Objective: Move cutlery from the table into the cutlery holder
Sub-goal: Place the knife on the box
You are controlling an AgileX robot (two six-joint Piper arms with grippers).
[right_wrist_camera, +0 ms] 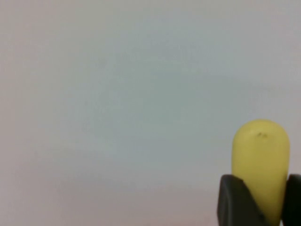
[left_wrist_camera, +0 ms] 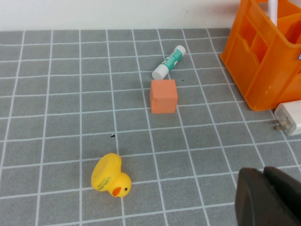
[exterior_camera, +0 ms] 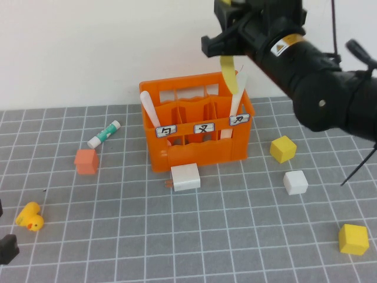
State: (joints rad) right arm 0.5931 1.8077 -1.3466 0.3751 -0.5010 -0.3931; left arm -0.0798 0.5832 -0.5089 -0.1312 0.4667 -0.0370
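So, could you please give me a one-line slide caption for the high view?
Right gripper lowers a yellow plastic knife into the orange slatted crate; left gripper, shut, rests parked at the table's near-left edge.

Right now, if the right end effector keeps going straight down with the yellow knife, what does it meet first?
Probably the cutlery holder: the right end effector holds the yellow knife above its right-hand compartment, beside the cutlery piece already standing there. Depth is uncertain.

High view looks down from the robot's side; left wrist view sits well above the table point(left_wrist_camera: 56, 117), sharing the orange crate point(exterior_camera: 200, 138); right wrist faces the wall
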